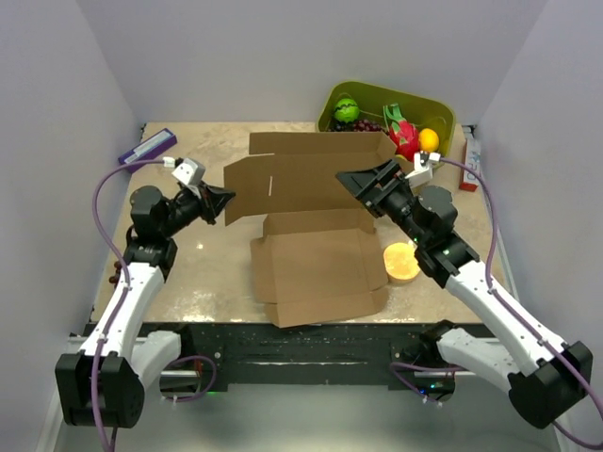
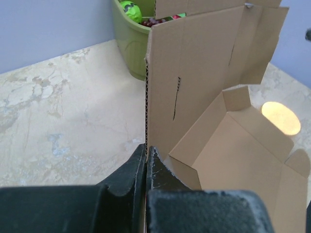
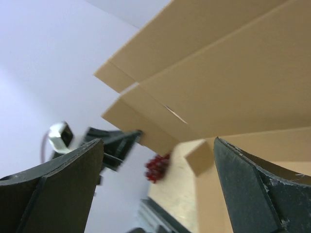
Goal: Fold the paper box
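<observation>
- The paper box (image 1: 316, 268) lies in the middle of the table (image 1: 203, 273). Its base is flat and open, and its big lid panel stands upright at the far side of the base.
- The left arm (image 1: 141, 273) rises from its base and bends at the elbow. Its wrist is turned level towards the left edge of the box.
- The left gripper (image 1: 231, 196) is closed tight on the left edge of the upright panel. In the left wrist view the two fingers (image 2: 158, 167) pinch the cardboard edge between them.
- The right arm (image 1: 480, 292) stretches in a diagonal line from its base to the right side of the box, with the wrist raised above the table.
- The right gripper (image 1: 366, 171) is at the right end of the upright panel, with the fingers spread wide.
- In the right wrist view the panel (image 3: 218, 82) fills only part of the space beyond the open fingers (image 3: 73, 179). Whether a finger touches the cardboard, I cannot tell.
- A round yellow disc (image 1: 402, 261) lies just beside the right edge of the box base.
- A green bin (image 1: 443, 115) with fruit stands behind the box, to the right.
</observation>
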`<state>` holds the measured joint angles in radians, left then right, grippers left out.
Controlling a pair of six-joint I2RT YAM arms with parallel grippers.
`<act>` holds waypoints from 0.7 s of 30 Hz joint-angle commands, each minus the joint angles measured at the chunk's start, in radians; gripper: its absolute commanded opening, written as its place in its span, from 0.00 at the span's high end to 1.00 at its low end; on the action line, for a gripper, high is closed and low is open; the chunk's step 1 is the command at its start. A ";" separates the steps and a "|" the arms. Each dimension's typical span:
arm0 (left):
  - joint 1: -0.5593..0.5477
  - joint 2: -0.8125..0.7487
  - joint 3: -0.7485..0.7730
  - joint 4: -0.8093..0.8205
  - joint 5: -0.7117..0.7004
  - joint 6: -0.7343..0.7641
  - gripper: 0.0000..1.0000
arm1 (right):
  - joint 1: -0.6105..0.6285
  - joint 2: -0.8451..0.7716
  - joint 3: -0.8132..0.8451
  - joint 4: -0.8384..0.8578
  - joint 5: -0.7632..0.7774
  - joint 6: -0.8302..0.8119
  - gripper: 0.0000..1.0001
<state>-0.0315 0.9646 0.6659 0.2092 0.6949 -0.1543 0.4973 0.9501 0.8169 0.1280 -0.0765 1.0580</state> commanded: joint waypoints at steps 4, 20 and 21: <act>-0.054 -0.055 0.034 -0.019 -0.014 0.150 1.00 | 0.000 0.091 0.024 0.212 0.035 0.321 0.01; -0.134 -0.170 -0.020 -0.036 -0.049 0.298 1.00 | 0.000 0.167 -0.101 0.303 0.142 0.712 0.01; -0.139 -0.173 -0.026 -0.036 -0.051 0.308 1.00 | 0.000 0.162 -0.110 0.294 0.149 0.723 0.01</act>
<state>-0.1562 0.8207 0.6540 0.1249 0.6567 0.0925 0.4973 1.1362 0.7345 0.3958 -0.0032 1.6703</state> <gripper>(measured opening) 0.027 0.987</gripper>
